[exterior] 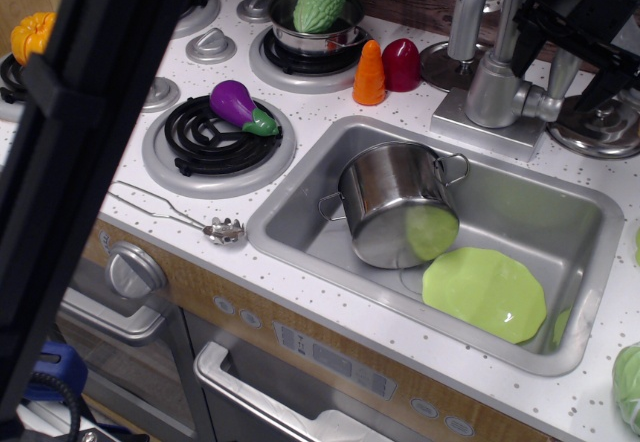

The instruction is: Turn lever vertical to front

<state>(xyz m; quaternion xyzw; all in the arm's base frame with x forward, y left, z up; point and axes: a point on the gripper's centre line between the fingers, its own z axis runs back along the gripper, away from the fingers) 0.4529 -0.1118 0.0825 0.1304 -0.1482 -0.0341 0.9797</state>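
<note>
The lever (563, 70) is a short silver-grey paddle standing roughly upright, joined by a stub to the faucet's cylindrical body (490, 90) behind the sink's right half. The tall spout pipe (470, 7) rises beside it. My black gripper (570, 62) hangs over the lever at the top right. Its fingers are spread, one left of the paddle and one right, so the lever stands between them. I see no finger pressing on it. The upper part of the gripper runs out of the frame.
The steel sink (600, 212) holds a tipped pot (395, 202) and a green plate (485, 292). A carrot (369, 74) and a red vegetable (401, 64) stand left of the faucet. A silver lid (600, 127) lies right of it. A black bar (90, 142) blocks the left.
</note>
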